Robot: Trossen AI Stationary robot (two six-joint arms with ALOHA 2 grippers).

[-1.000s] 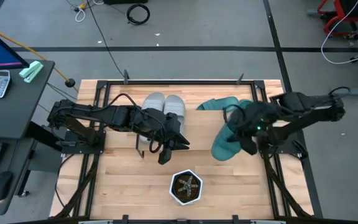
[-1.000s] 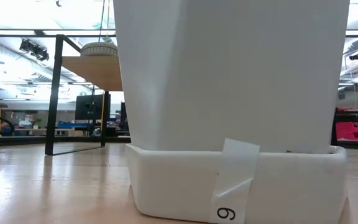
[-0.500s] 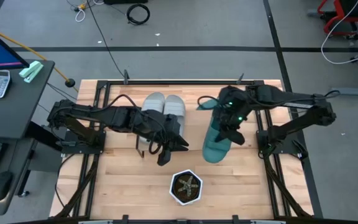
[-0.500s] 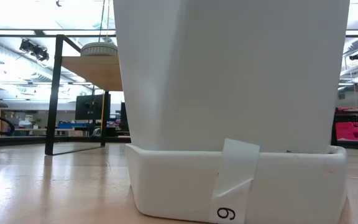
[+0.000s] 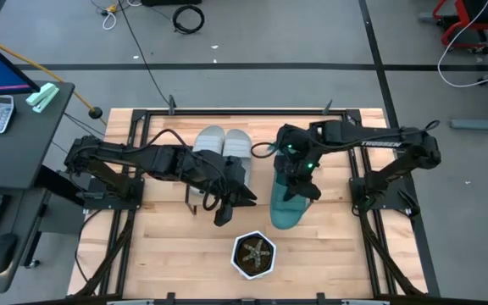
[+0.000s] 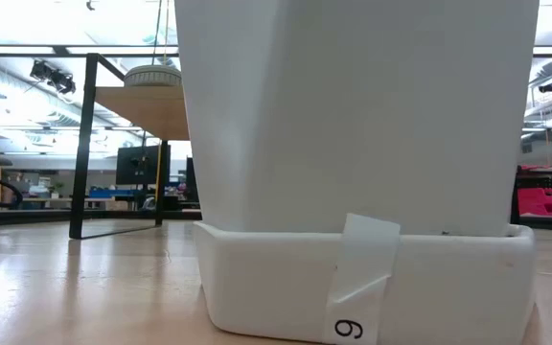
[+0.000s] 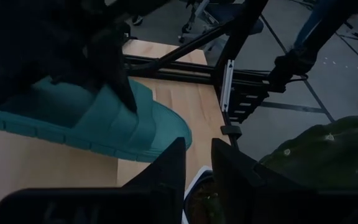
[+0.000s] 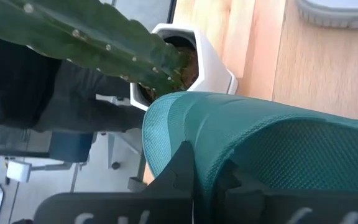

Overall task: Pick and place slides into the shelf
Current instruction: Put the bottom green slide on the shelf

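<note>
A teal green slide (image 5: 287,206) is grasped at its strap by the right gripper (image 5: 297,176), whose fingers are clenched on it over the middle of the wooden table (image 5: 346,254); its toe reaches beyond the gripper toward the hexagonal potted plant (image 5: 254,254). To the gripper's side, two light grey slides (image 5: 224,142) are seen side by side on the top board of the shelf (image 5: 195,196). The left gripper (image 5: 237,196) is held just past that board, near the plant, its fingers (image 7: 166,171) slightly parted with nothing between them. In the low view, the white planter (image 6: 353,163) fills the foreground.
</note>
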